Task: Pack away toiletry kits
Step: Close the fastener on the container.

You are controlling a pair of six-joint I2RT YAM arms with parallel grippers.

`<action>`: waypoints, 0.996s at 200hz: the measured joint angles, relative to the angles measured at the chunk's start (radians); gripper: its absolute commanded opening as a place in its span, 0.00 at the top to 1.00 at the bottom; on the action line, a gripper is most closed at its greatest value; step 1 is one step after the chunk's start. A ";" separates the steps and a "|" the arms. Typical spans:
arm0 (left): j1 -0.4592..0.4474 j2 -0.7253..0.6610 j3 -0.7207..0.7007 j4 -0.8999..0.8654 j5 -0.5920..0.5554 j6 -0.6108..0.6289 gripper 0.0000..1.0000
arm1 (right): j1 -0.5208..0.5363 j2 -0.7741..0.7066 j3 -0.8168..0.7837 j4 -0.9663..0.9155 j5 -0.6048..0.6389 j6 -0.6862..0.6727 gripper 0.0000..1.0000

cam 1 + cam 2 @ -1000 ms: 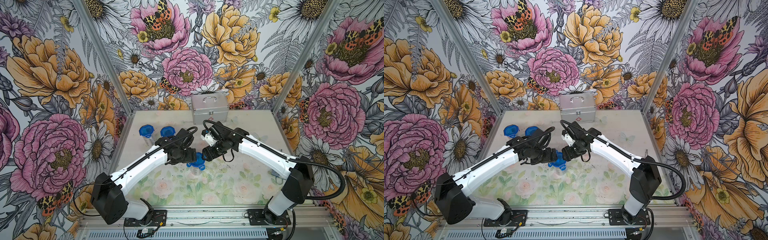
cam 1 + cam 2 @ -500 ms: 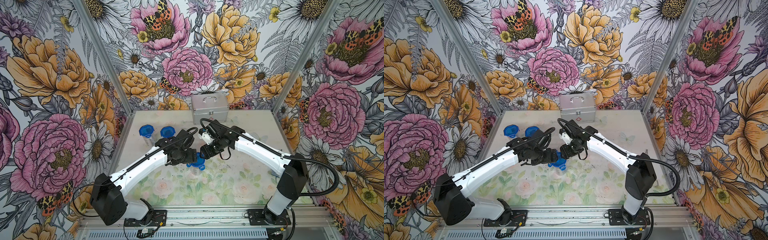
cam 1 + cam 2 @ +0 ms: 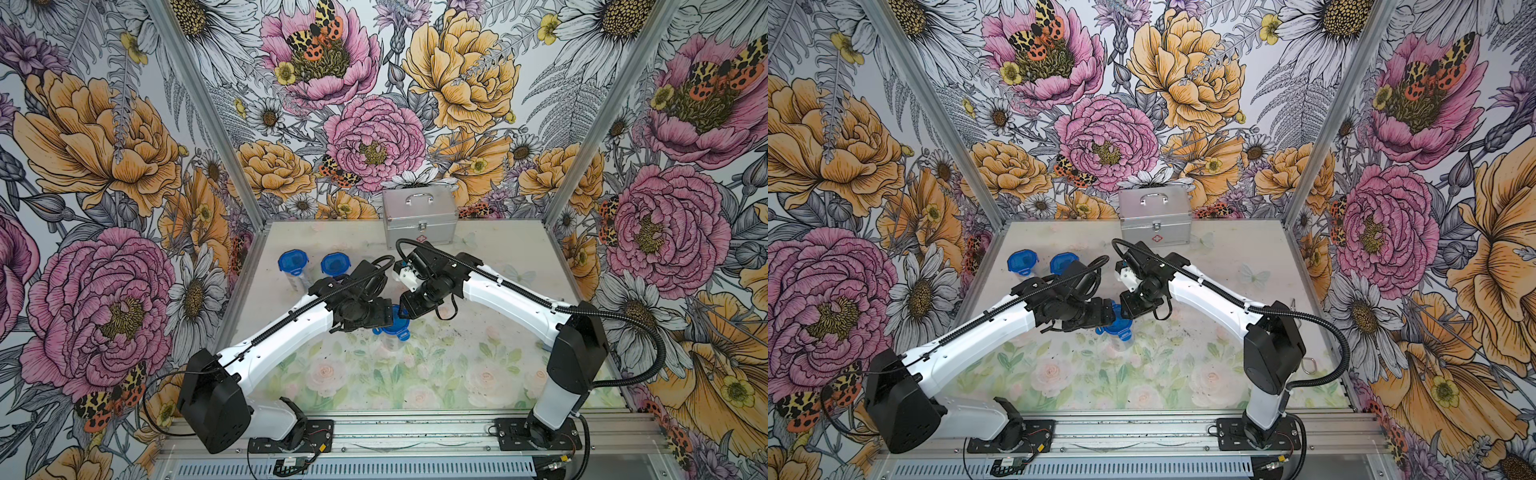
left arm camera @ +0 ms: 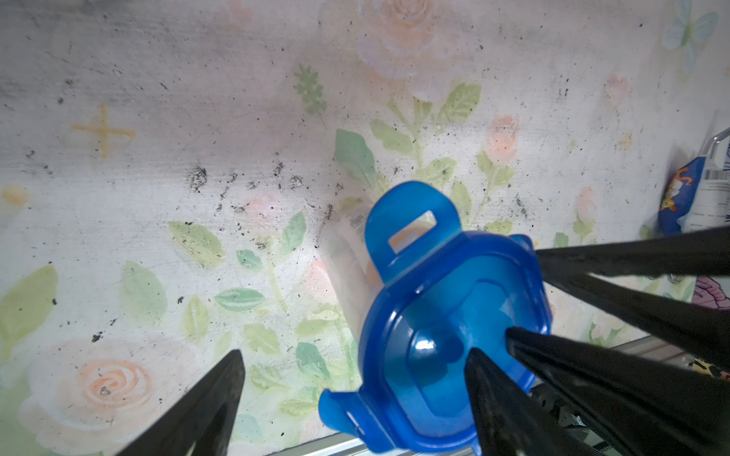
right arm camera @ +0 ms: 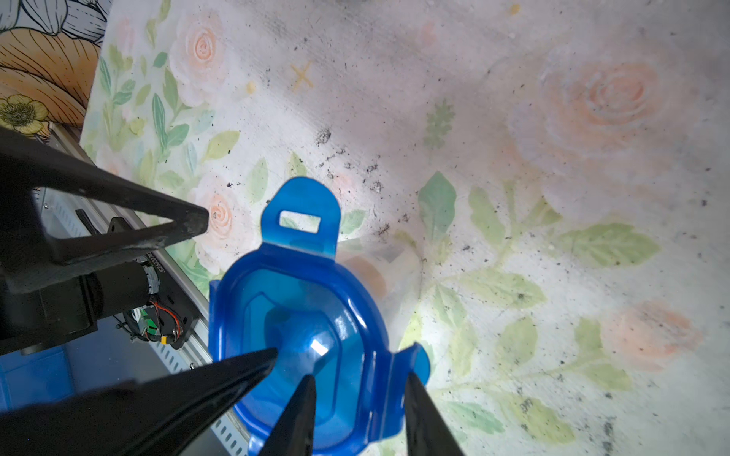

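A clear cup (image 4: 343,268) with a blue lid (image 3: 397,326) stands in the middle of the counter (image 3: 457,365). The left jaws gape wide over the lid. The right jaws sit narrowly apart astride its side tab (image 5: 399,367); whether they pinch it, I cannot tell. Two more lidded cups (image 3: 293,262) (image 3: 336,264) stand far left.

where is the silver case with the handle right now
In both top views the silver case stands at the back of the table, about centred against the rear wall, just behind the right arm.
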 measured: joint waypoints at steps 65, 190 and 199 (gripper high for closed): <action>0.019 0.000 0.000 -0.003 0.022 0.000 0.14 | -0.006 0.017 0.001 0.031 -0.036 0.001 0.62; 0.060 -0.075 0.045 -0.098 0.063 -0.072 0.39 | -0.023 0.019 -0.005 0.034 -0.063 0.005 0.59; 0.045 -0.088 0.046 -0.101 0.063 -0.085 0.41 | -0.023 0.019 -0.005 0.034 -0.063 0.005 0.59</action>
